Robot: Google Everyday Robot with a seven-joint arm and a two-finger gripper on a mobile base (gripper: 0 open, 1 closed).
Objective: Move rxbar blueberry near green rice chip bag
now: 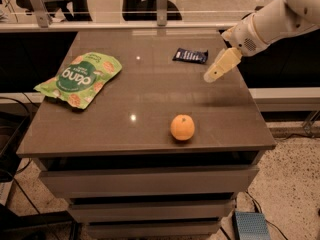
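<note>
Cream-coloured claw (215,73) hangs empty over the tabletop's (150,114) right side; how far open it is I cannot tell. The rxbar blueberry (190,56) lies flat nearby, beyond and leftward, long axis crosswise. The green rice chip bag (79,79) sits well apart, far left.

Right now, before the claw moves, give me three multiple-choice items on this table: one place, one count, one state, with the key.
1. Where is the rxbar blueberry? A) at the far side of the table, near the claw B) in a drawer C) at the front edge
2. How many things lie on the table? A) one B) three C) five
3. The green rice chip bag is: A) standing upright B) in the claw C) lying flat at the left
Key: 1 A, it lies by the claw above the table's right side. 2 B, bar, bag, orange. 3 C, it rests flat.
</note>
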